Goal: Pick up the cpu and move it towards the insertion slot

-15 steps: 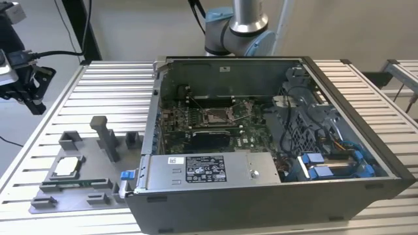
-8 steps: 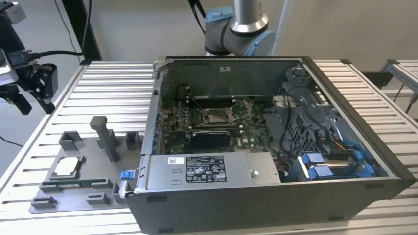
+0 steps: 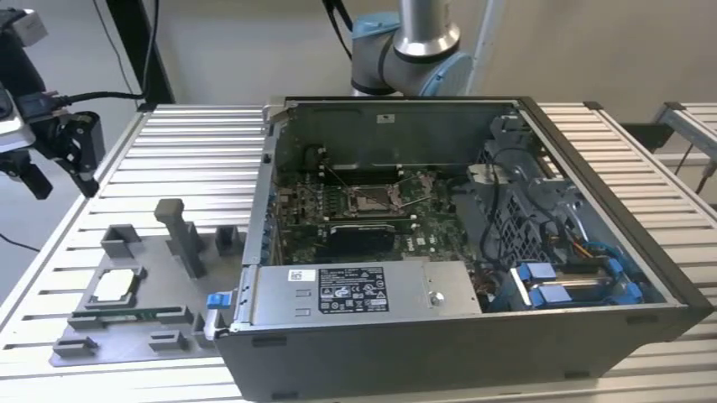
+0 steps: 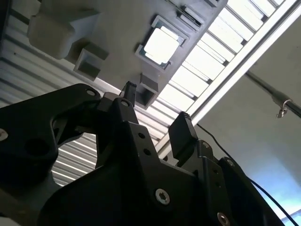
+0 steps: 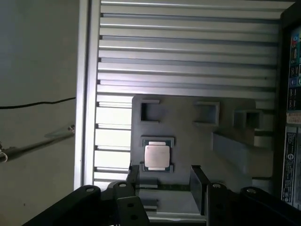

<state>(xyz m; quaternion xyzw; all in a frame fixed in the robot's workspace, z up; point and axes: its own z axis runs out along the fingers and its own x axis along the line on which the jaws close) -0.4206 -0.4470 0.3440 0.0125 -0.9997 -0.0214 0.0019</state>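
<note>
Gaping wide, fingers hold nothing, touch nothing; cpu sits in grey tray recess, well apart.

My arm is a silver tube with pale blue-grey joint caps. My gripper is matt black and blocky, dotted with silver screws, its two fingers squared black bars; a black cable feeds the wrist.

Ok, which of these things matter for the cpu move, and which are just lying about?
For the job:
cpu, lying in the grey fixture
insertion slot, inside the computer case
gripper, jaws open, holding nothing

Just lying about:
memory stick
power supply
blue drive clips
</note>
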